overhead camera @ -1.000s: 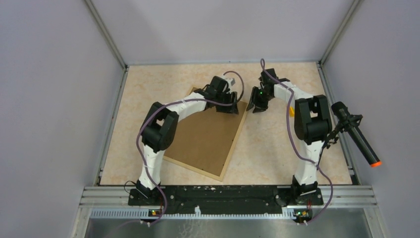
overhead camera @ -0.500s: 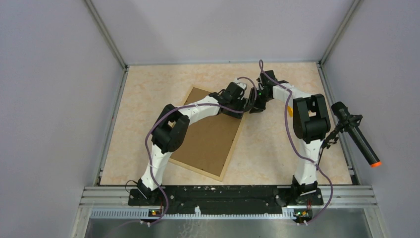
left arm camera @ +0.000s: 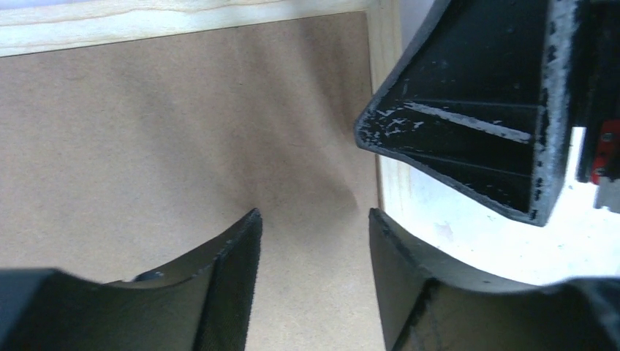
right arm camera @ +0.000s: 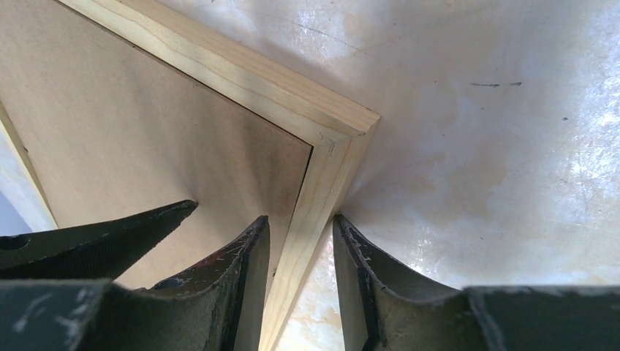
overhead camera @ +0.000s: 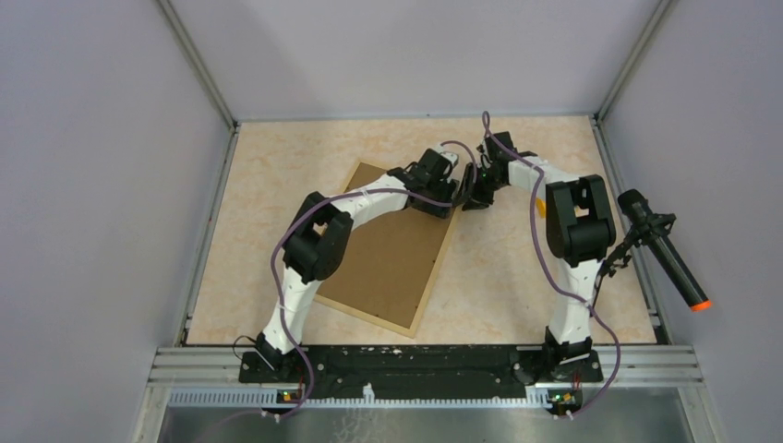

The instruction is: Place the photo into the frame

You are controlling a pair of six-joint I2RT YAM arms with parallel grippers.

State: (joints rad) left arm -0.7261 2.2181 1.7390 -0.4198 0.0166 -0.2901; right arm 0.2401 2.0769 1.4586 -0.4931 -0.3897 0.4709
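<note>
Frame: light wood rim, brown board back facing up
Left gripper: fingers parted, empty
Right gripper: straddles its corner rail; grip unclear

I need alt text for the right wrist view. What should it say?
The right end effector straddles the light wooden rail of the frame near its corner, one black finger on each side. Brown backing board fills the picture's left, pale table its right.
</note>
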